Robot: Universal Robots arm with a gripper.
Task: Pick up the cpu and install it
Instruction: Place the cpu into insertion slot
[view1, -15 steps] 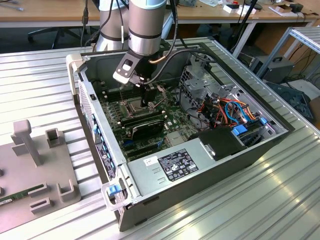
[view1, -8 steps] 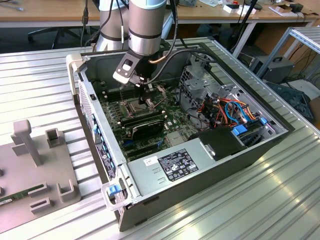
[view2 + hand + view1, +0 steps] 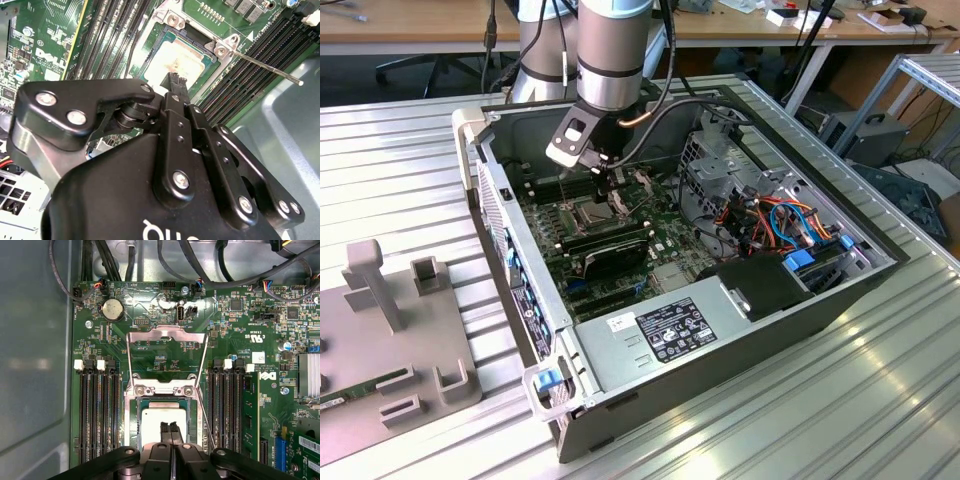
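The cpu [image 3: 150, 422] is a pale silver-grey square lying flat inside the socket frame [image 3: 131, 425] on the green motherboard. In the second wrist view the cpu [image 3: 182, 59] shows just past the black fingertips. My gripper [image 3: 169, 426] hangs straight over the chip's middle with its two narrow fingers pressed together, much narrower than the chip and holding nothing. I cannot tell whether the tips touch its top. From outside, the gripper [image 3: 608, 188] reaches down into the open computer case [image 3: 880, 275].
The socket's hinged metal plate [image 3: 167, 352] stands swung open, and its thin lever [image 3: 270, 67] sticks out free. Black memory slots [image 3: 97, 415] flank the socket on both sides. Cables [image 3: 775, 215], a power supply [image 3: 665, 330] and case walls crowd around. A grey fixture [image 3: 395, 340] sits at the exterior view's left.
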